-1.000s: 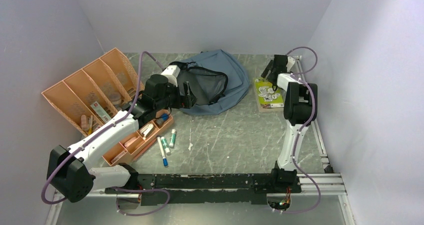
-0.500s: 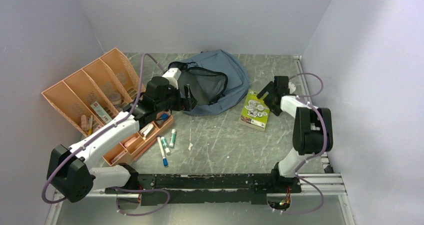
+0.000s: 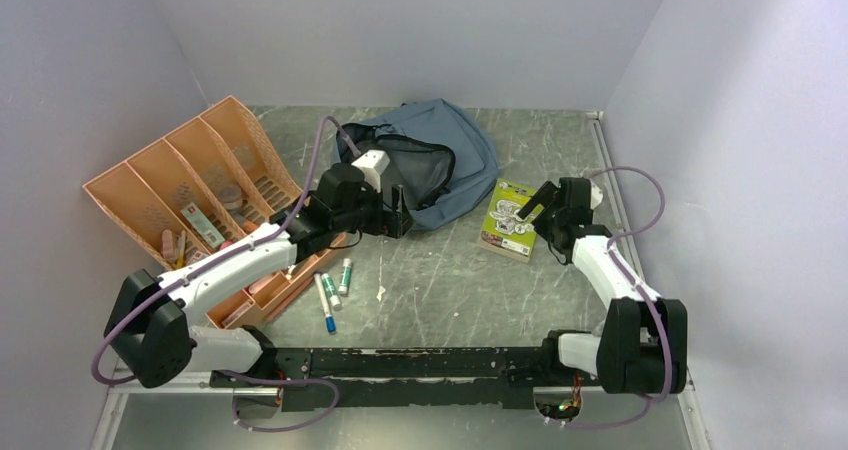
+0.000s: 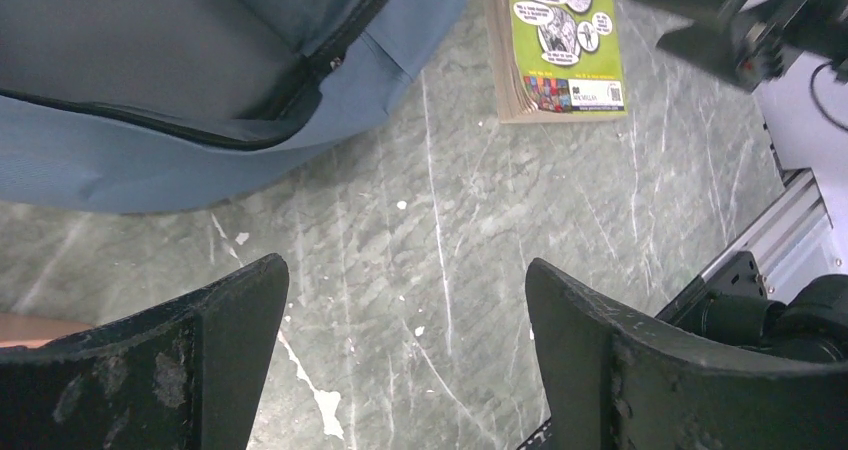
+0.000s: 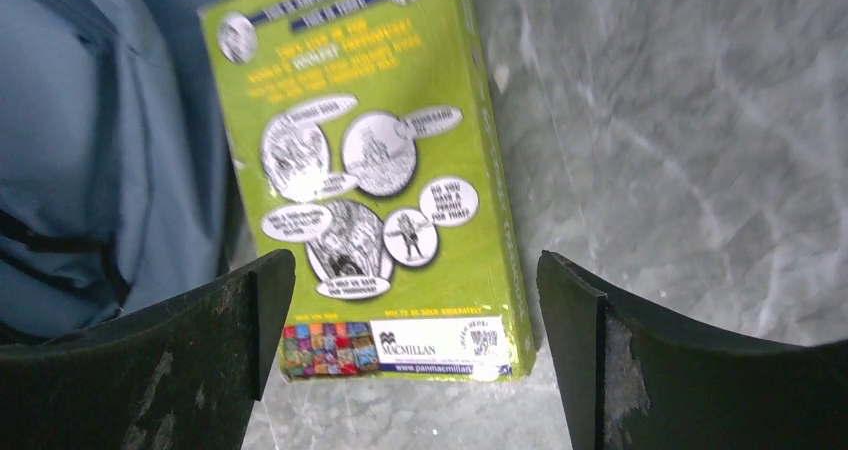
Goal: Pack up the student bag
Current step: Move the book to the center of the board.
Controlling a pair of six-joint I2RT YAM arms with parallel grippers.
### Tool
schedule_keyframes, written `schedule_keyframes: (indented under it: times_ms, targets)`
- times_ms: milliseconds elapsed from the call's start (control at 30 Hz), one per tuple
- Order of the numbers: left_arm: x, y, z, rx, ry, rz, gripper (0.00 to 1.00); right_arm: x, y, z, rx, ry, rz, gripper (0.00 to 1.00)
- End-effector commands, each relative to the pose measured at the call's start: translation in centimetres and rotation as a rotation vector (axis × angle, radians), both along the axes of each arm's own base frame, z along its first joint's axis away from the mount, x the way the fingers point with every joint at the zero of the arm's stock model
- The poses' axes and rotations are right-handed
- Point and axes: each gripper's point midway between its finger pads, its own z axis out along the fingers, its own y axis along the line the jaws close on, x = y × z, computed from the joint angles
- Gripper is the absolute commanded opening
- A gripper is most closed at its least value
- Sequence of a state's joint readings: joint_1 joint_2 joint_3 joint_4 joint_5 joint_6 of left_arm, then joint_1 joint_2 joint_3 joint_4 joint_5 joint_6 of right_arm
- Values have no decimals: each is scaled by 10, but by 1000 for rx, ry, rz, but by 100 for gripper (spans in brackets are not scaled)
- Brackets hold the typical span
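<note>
The student bag [image 3: 455, 160] is a grey-blue backpack lying flat at the back of the table, its black-lined opening [image 3: 410, 170] gaping toward the left. My left gripper [image 3: 398, 212] hovers open just in front of the bag's near edge, over bare table [image 4: 405, 300], with the bag [image 4: 200, 90] above it in the left wrist view. A green paperback book [image 3: 508, 220] lies flat to the right of the bag. My right gripper [image 3: 543, 213] is open at the book's right end, and the book's near end [image 5: 385, 340] shows between its jaws without touching them.
An orange slotted file rack [image 3: 180, 180] stands at the left, with an orange compartment tray [image 3: 262, 288] in front of it. Two glue sticks and a marker lie loose near the tray. A metal rail [image 3: 640, 290] runs along the right edge.
The book slid from the back right toward the bag, then stayed. My right arm swung forward, its gripper now at the book's right end. My left gripper shifted slightly to the front and right, still by the bag's near edge.
</note>
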State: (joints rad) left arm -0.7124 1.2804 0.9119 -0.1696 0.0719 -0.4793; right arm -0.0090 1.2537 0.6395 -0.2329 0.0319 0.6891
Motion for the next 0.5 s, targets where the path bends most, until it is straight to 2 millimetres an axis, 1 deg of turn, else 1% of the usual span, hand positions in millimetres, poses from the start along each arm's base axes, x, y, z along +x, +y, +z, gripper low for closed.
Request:
schedule_keyframes:
  times_ms: [0, 67, 133, 267, 333, 467]
  targets:
    - [6, -20, 26, -48, -58, -21, 92, 33, -25, 42, -149, -175, -37, 95]
    - [5, -23, 28, -46, -62, -25, 92, 48, -34, 49, -184, -214, -78, 96]
    - [5, -23, 31, -40, -65, -28, 92, 64, -46, 49, -228, -213, -129, 95]
    - [2, -16, 33, -23, -73, -19, 92, 97, -63, 35, -274, -146, -189, 96]
    - [0, -13, 32, -13, -76, -15, 92, 112, -64, 28, -268, -146, -187, 97]
    - [-2, -8, 30, -1, -73, -10, 92, 131, -66, 13, -263, -154, -202, 96]
